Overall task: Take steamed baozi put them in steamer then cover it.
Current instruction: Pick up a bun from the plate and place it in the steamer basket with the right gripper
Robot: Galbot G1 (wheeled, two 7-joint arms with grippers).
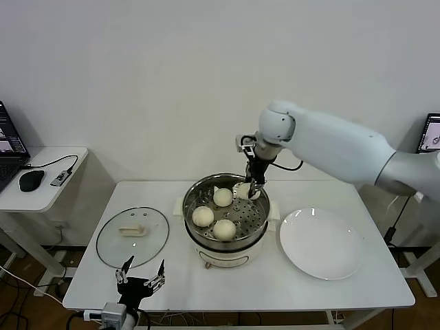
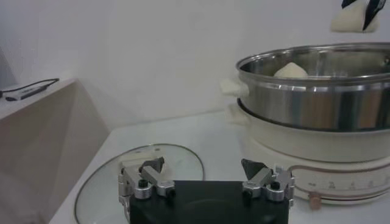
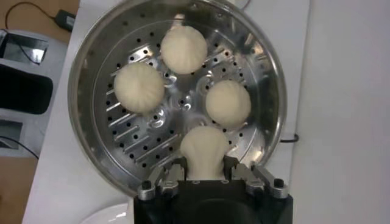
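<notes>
Steamer on white table, plain wall behind, right hand pinching baozi, left hand spread.

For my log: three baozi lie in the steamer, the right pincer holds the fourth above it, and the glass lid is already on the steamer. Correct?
Not quite: the head view shows the glass lid lying on the table, left of the steamer. Otherwise correct: the right pincer holds the fourth baozi.

A plain white wall fills the background. A white worktop stands at centre. At nine o'clock, a smaller white side table holds a black mouse, a laptop's edge and a cable. At three o'clock, part of a screen shows. Wooden floor appears at seven o'clock.
</notes>
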